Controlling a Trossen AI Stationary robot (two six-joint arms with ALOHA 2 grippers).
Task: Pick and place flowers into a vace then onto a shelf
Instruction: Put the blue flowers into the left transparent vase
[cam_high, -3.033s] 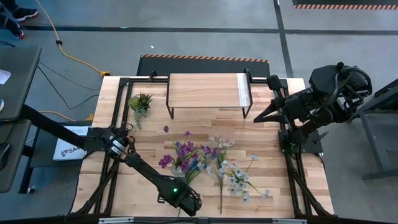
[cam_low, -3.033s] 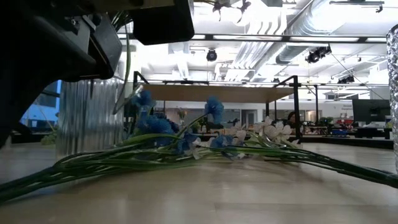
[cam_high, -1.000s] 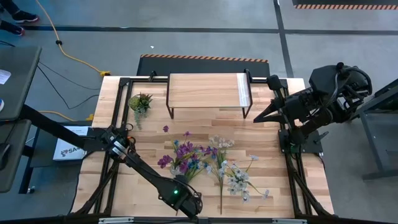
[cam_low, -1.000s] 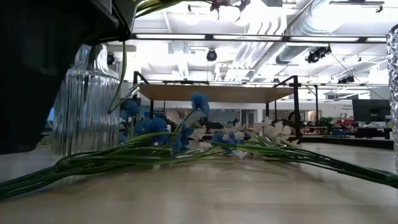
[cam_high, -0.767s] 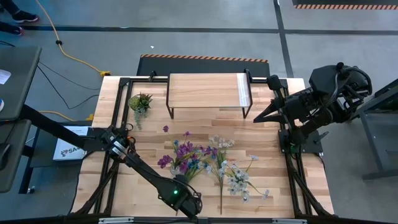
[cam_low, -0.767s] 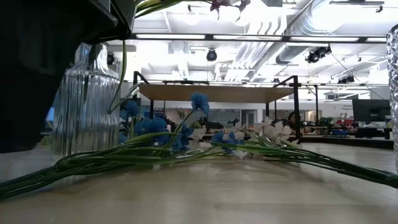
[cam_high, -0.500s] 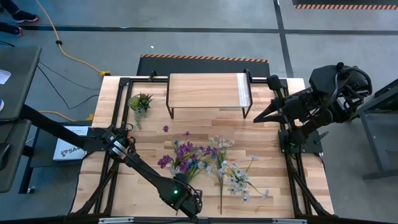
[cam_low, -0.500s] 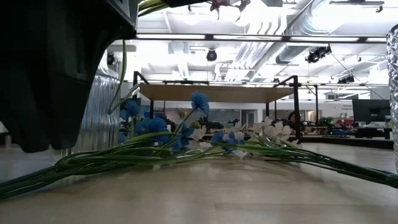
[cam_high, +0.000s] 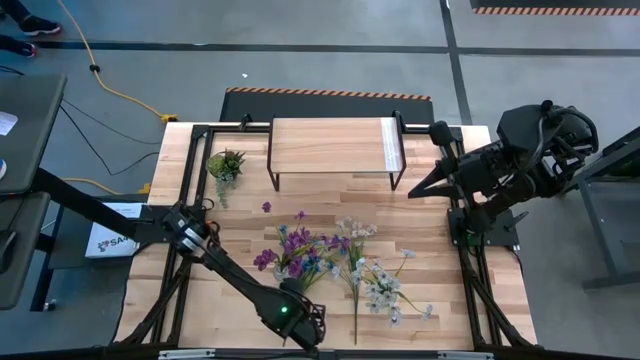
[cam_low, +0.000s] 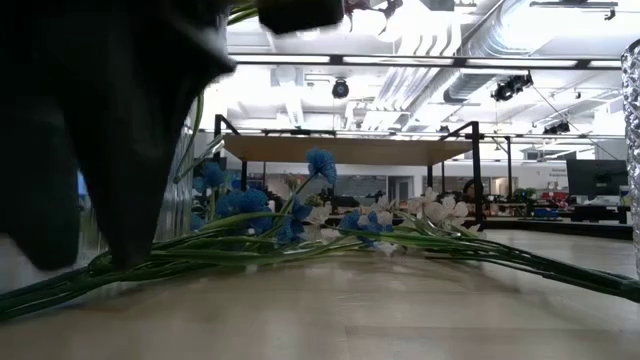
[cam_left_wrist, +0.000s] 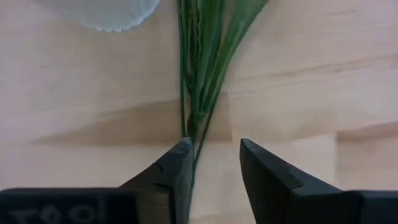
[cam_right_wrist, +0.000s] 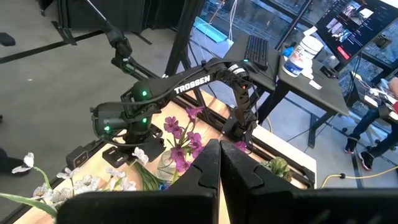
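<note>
Thin green stems of artificial flowers (cam_left_wrist: 198, 81) flat on the wood-plank counter (cam_left_wrist: 311, 74), left tool (cam_left_wrist: 214, 165) low, fingers spread around their ends, right tool (cam_right_wrist: 219, 163) pressed together, raised aside.

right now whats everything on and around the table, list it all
vase: two, one clear ribbed glass, front middle of the table, purple flowers standing in it, the other front right, white flowers standing in it
blue spray: one, lying beside the ribbed vase
white-pink spray: one, lying front right
shelf: one, light wood top on black legs, back middle
potted plant: one, green, spiky, back left
left tool: open, low at the front edge over green stems
right tool: shut, held high over the table's right side
</note>
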